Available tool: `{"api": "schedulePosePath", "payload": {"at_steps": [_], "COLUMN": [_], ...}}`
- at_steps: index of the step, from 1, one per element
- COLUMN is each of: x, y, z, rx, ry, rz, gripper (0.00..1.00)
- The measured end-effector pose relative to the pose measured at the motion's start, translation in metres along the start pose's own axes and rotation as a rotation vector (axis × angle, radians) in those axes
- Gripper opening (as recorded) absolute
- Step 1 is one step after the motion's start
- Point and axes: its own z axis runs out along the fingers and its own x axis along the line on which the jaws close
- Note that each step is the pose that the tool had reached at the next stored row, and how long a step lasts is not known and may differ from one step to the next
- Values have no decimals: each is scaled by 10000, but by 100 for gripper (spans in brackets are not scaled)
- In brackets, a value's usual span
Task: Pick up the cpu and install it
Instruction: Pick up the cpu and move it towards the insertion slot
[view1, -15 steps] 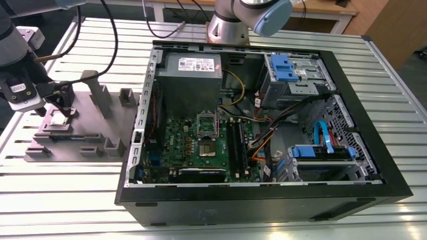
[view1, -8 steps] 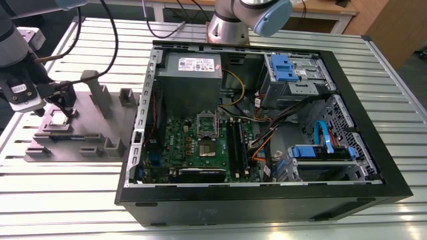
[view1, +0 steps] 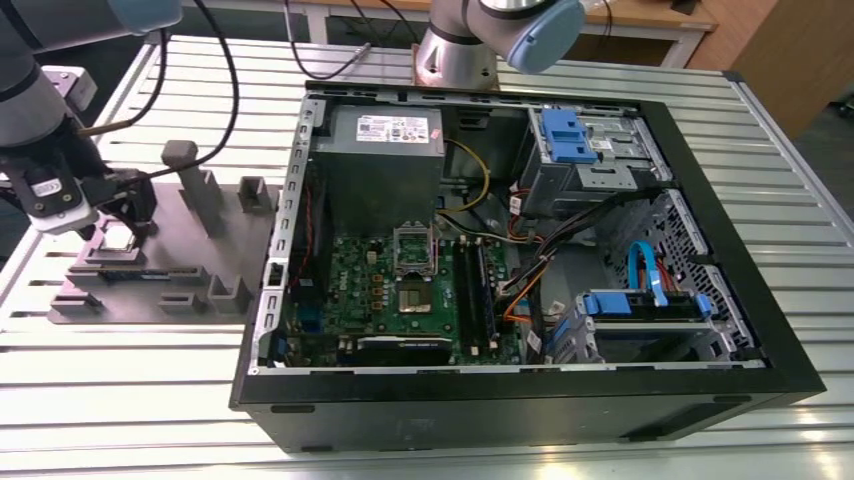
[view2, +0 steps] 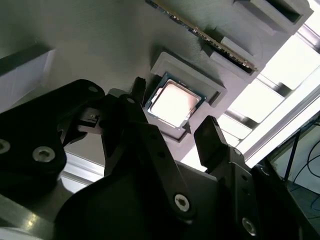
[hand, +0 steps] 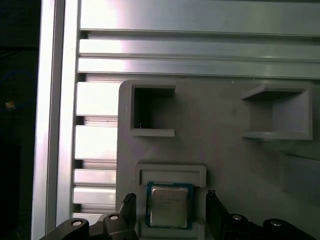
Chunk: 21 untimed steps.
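Note:
The cpu (view1: 118, 237), a small square chip with a shiny metal top, lies flat in a raised pocket of the grey fixture (view1: 200, 270) at the exterior view's left. My gripper (view1: 118, 224) hangs just above it, open. In both wrist views the cpu (view2: 172, 102) (hand: 169, 206) sits between the two black fingers (view2: 210, 135) (hand: 129, 206), which stand apart from its sides. The gripper (view2: 172, 107) (hand: 170, 205) holds nothing. The open computer case (view1: 747, 330) lies to the exterior view's right, its green motherboard showing a bare socket (view1: 411, 265).
Upright grey blocks (view1: 200, 195) rise from the fixture beside my gripper. A long memory stick (view2: 200, 32) lies in a slot near the cpu pocket. Empty square pockets (hand: 152, 112) sit further along the fixture. The table (view1: 134, 400) is slatted aluminium. An arm base (view1: 461, 55) stands behind the case.

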Motion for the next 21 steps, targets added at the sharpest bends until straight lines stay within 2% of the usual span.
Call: {"api": "schedulePosePath", "payload": {"at_steps": [6, 21], "x": [0, -1], "y": [-2, -2], "z": [36, 54], "rx": [0, 0], "ry": [1, 1], "rz": [1, 1], "gripper": [66, 65]}}
